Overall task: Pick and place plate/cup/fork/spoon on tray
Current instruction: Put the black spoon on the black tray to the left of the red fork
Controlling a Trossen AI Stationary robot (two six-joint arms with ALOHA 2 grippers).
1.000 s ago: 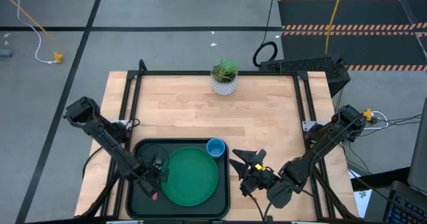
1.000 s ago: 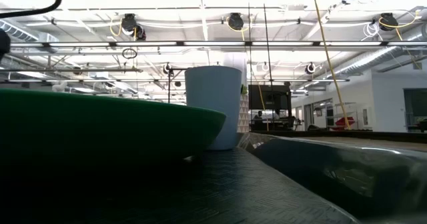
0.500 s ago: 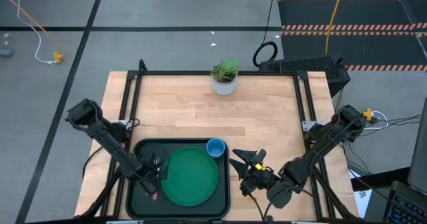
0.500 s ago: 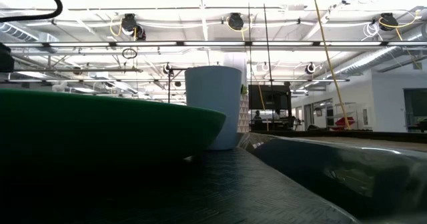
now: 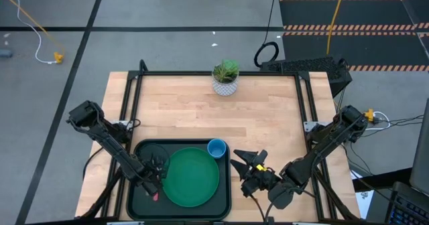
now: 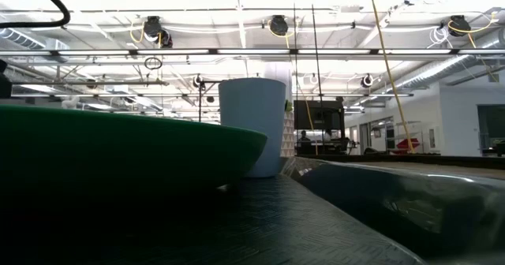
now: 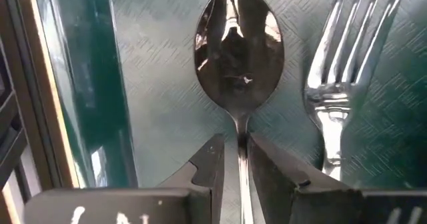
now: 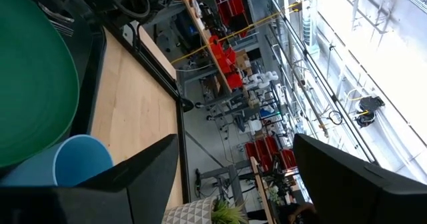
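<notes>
Polished silver, the spoon (image 7: 239,57) shows you an oval bowl mirroring the ceiling and a slim handle. It lies on the tray (image 7: 160,104) floor beside the fork (image 7: 340,84), whose tines lie alongside the spoon's bowl. Your left gripper (image 7: 237,167) has its fingers slightly open around that handle, at the tray's left end, left of the green plate (image 5: 191,178). The light-blue cup (image 5: 216,148) stands at the plate's far right edge. Your right gripper (image 5: 246,168) waits just right of the tray, fingers spread apart.
</notes>
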